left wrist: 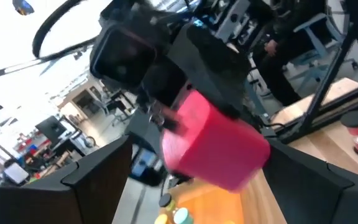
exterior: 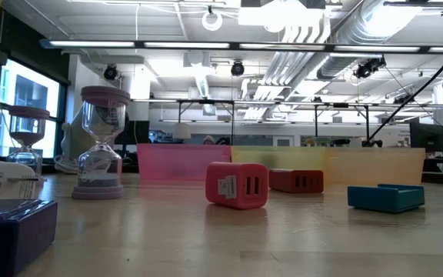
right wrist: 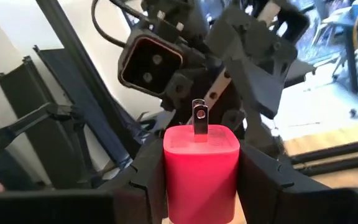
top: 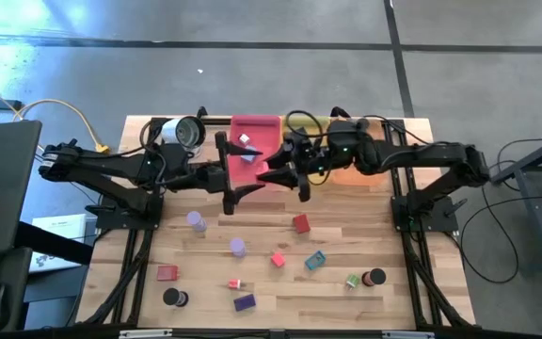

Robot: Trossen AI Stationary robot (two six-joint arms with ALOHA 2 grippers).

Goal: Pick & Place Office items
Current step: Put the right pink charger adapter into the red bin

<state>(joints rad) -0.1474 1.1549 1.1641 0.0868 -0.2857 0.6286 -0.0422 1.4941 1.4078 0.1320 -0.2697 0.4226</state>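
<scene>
Office items: a pink charger block (right wrist: 201,171) was pinched upright in the right pincer (right wrist: 199,186), apparently for transfer. The left pincer (top: 236,175) was spread beside it above the pink tray (top: 257,122), likely to receive it.

Two dark jointed arms, black cabling, blocky angular fingers (right wrist: 263,177)
</scene>
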